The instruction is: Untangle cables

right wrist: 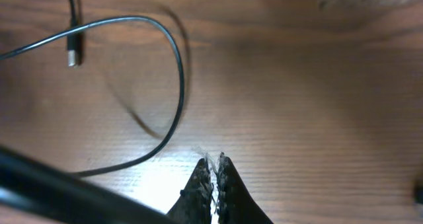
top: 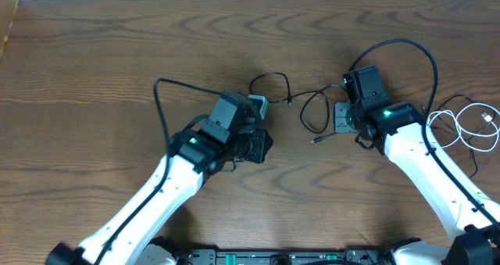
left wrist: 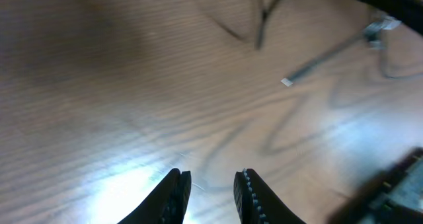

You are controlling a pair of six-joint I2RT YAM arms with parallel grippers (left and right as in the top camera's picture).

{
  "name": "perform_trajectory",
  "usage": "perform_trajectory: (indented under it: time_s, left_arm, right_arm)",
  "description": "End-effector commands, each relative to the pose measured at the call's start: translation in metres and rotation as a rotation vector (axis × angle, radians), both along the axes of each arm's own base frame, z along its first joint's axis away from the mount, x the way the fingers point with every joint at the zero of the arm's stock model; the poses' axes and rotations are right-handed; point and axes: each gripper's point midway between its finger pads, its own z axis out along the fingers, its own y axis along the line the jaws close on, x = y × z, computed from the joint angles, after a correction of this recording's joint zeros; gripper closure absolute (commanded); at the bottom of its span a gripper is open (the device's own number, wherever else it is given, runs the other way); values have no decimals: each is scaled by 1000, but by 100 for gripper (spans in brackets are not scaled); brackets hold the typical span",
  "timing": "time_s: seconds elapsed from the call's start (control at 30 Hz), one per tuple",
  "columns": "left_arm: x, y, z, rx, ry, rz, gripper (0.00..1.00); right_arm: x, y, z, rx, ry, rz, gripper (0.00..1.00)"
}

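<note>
I see my left arm (top: pixel 168 183) and right arm (top: pixel 426 159) as white tubes with black wrist blocks (top: pixel 230 112), green lights (top: pixel 386 113), looping black wires (top: pixel 406 42) and dark ridged claw fingers (left wrist: pixel 248 191).

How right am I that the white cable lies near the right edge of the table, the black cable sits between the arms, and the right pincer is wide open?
One thing is wrong: the right pincer is shut, as the right wrist view shows. The white cable does lie near the right edge of the table, the black cable between the arms.
</note>
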Motion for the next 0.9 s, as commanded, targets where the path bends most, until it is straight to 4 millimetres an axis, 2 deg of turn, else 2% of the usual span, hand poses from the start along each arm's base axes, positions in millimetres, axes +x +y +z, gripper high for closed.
perform_trajectory:
  time_s: [0.0,0.13,0.23,0.3,0.4,0.43,0.53,0.57,0.63,0.7,0.8,0.83,0.87]
  left_arm:
    - [20,7,-19,87,-25,56,72]
    - [30,2,-40,90,21,104,72]
    - [29,3,-59,105,89,147,72]
    - [25,5,-69,124,129,161,72]
    - [19,9,-74,148,161,161,72]
    - [17,10,-75,153,167,161,72]
    - [13,13,-77,167,185,161,72]
    - [12,14,-77,169,188,161,72]
    - [11,14,-78,173,193,161,72]
    - [11,14,-78,173,193,161,72]
    - [11,14,-78,173,193,161,72]
    - [11,14,-78,173,193,161,72]
    - [11,14,-78,173,193,161,72]
  right_arm:
    - [-11,12,-3,78,60,14,99]
    - [-21,23,-6,124,105,72,99]
    - [-14,21,-2,106,71,95,99]
    - [1,3,6,59,0,37,99]
    - [26,-39,24,-49,-127,-95,99]
    - [34,-59,34,-94,-177,-158,99]
    - [50,-116,75,-192,-340,-324,99]
    - [54,-134,95,-210,-403,-365,99]
    - [55,-176,147,-221,-552,-471,99]
    - [42,-219,204,-208,-698,-587,99]
    - [18,-261,251,-225,-819,-696,99]
    - [7,-275,262,-242,-853,-738,99]
    - [3,-281,267,-249,-868,-755,99]
